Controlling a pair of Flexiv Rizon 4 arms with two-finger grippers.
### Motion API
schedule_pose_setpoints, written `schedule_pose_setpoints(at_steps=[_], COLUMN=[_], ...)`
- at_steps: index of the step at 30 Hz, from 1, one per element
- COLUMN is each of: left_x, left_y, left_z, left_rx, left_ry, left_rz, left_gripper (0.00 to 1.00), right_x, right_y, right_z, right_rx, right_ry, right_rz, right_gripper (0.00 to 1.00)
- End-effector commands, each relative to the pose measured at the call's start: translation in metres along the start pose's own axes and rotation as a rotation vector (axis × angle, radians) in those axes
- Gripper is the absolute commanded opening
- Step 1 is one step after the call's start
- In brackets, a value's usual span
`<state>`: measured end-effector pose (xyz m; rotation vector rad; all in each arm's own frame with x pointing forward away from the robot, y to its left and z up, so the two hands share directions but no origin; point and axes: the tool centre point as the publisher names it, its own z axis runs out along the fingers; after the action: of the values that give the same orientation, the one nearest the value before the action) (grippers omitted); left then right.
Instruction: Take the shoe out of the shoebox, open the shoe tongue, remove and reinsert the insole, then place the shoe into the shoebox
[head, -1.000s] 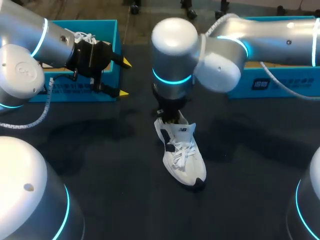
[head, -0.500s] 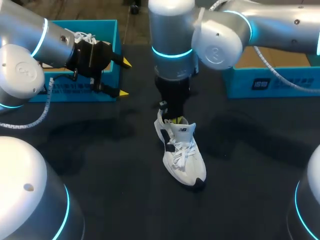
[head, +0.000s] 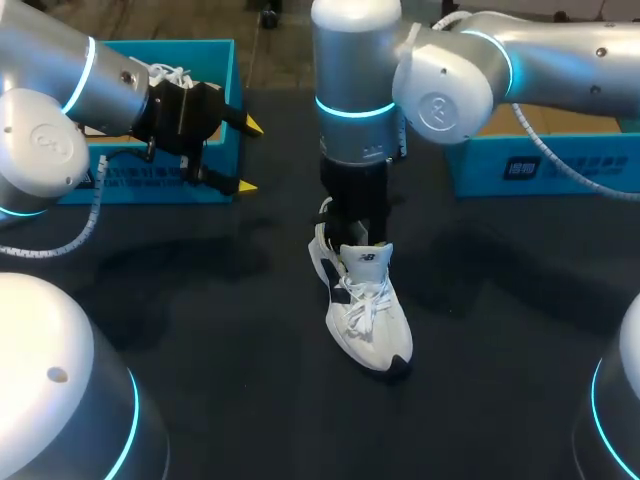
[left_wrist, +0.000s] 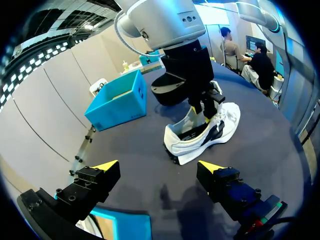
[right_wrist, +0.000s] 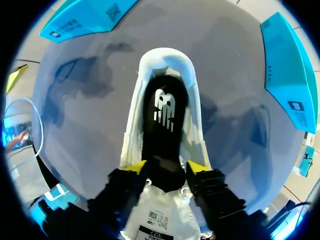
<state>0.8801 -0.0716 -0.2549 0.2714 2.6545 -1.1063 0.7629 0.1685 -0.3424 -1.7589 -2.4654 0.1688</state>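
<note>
Your right arm (head: 470, 70) comes in from the right, bends at the elbow and drops its wrist straight down over the middle of the dark table (head: 230, 330). Your right gripper (right_wrist: 166, 169) points down into the opening of the white lace-up sneaker (head: 368, 310). Both yellow tips press against the sides of the black insole (right_wrist: 164, 110), so it is closed on that insole. The insole lies inside the sneaker, running from between the fingers back to the heel.

Your left arm (head: 60, 90) reaches in from the left and holds level above the table. Your left gripper (head: 245, 155) is spread wide with nothing between its fingers, just in front of the right corner of the blue cardboard shoebox (head: 215, 60) at far left.

The insole carries a white logo, and the sneaker's white tongue, under the right gripper, has a small printed label. A second blue box (head: 540, 165) at far right bears white print on its near wall.

The sneaker stands upright mid-table, toe towards the near side, well apart from both boxes and ahead of the left gripper.
</note>
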Motion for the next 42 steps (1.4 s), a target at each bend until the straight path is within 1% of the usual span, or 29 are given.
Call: schedule_pose_setpoints(at_steps=[1, 7, 11, 17, 25, 30, 34, 39, 40, 41, 42], left_x=[0.001, 0.001, 0.001, 0.001, 0.001, 0.001, 0.001, 0.001, 0.001, 0.001, 0.001], left_y=[0.0, 0.0, 0.0, 0.0, 0.0, 0.0, 0.0, 0.0, 0.0, 0.0, 0.0], left_z=[-0.001, -0.001, -0.001, -0.001, -0.001, -0.001, -0.001, -0.001, -0.001, -0.001, -0.001], left_rx=[-0.001, -0.001, -0.001, -0.001, -0.001, -0.001, -0.001, -0.001, -0.001, -0.001, -0.001], left_ry=[-0.001, -0.001, -0.001, -0.001, -0.001, -0.001, -0.001, -0.001, -0.001, -0.001, -0.001], left_rz=[0.001, 0.001, 0.001, 0.001, 0.001, 0.001, 0.001, 0.001, 0.001, 0.001, 0.001], left_gripper=[1.0, 1.0, 1.0, 1.0, 1.0, 1.0, 1.0, 1.0, 1.0, 1.0, 1.0], right_x=[-0.001, -0.002, -0.004, -0.005, 0.0, 0.001, 0.002, 0.005, 0.005, 0.008, 0.008], right_y=[0.002, 0.0, -0.002, -0.006, -0.014, -0.025, -0.033, -0.044, -0.044, -0.055, -0.055], right_z=[0.002, 0.009, 0.012, 0.006, -0.006, -0.013, -0.02, -0.029, -0.029, -0.033, -0.033], right_rx=[0.0, 0.02, 0.015, 0.011, 0.02, 0.03, 0.015, 0.02, 0.02, 0.013, 0.013], right_ry=[0.013, 0.057, 0.063, 0.044, 0.024, 0.008, -0.012, -0.028, -0.028, -0.04, -0.04], right_rz=[-0.006, -0.017, -0.012, -0.002, 0.009, 0.038, 0.065, 0.102, 0.102, 0.137, 0.137], right_gripper=[1.0, 1.0, 1.0, 1.0, 1.0, 1.0, 1.0, 1.0, 1.0, 1.0, 1.0])
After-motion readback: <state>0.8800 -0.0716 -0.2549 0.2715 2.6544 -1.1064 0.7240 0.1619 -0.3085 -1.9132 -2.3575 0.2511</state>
